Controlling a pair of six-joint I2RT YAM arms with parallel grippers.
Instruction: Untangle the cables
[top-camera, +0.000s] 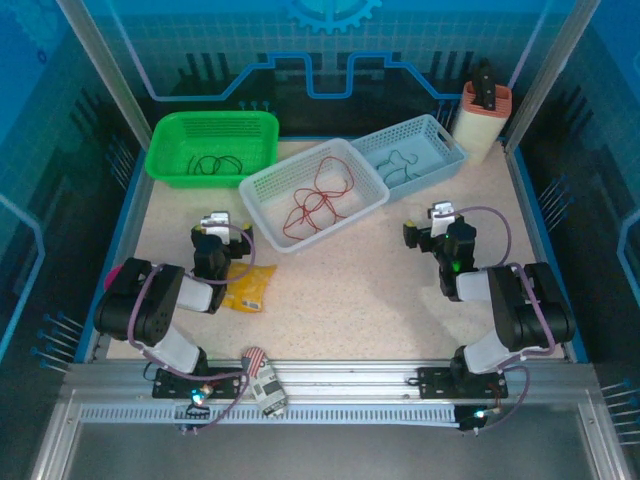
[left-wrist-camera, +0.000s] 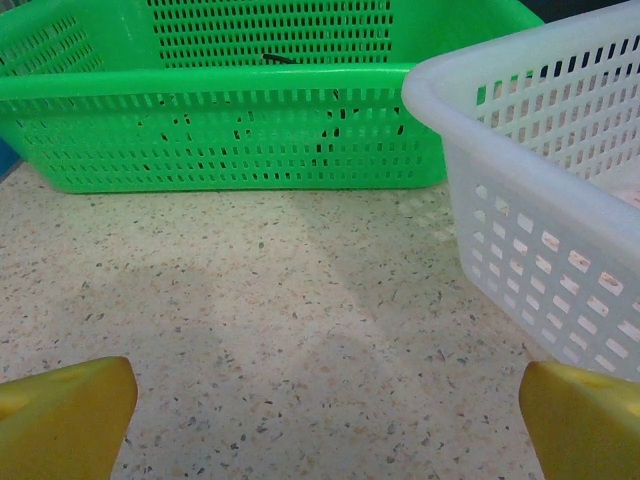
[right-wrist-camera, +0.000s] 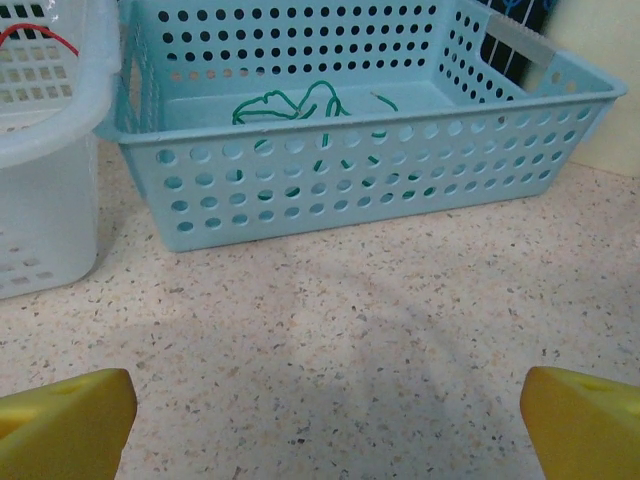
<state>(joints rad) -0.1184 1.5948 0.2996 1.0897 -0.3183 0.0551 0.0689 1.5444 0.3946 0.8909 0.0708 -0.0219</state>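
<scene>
Seen from above, three baskets line the far side of the bench (top-camera: 350, 290): a green basket (top-camera: 160, 162) at 11 o'clock, a white basket (top-camera: 262, 212) at 12 and a pale blue basket (top-camera: 437, 172) at 1 o'clock. The cables lie apart, one to a basket. A black cable (top-camera: 213, 163) is looped on the green basket's floor, a red cable (top-camera: 318, 205) sprawls in loose loops in the white basket, and a dark green cable (right-wrist-camera: 290, 103) rests in the pale blue basket.

The left gripper (left-wrist-camera: 320, 420) sits low over the bench at 9 o'clock, facing the gap between the green and white baskets, its yellow fingertips (left-wrist-camera: 60, 415) spread wide with nothing between them. The right gripper (right-wrist-camera: 320, 420), at 3 o'clock, faces the pale blue basket, likewise spread wide and holding nothing. A yellow packet (top-camera: 250, 287) lies on the bench at 8 o'clock, just beside the left arm
</scene>
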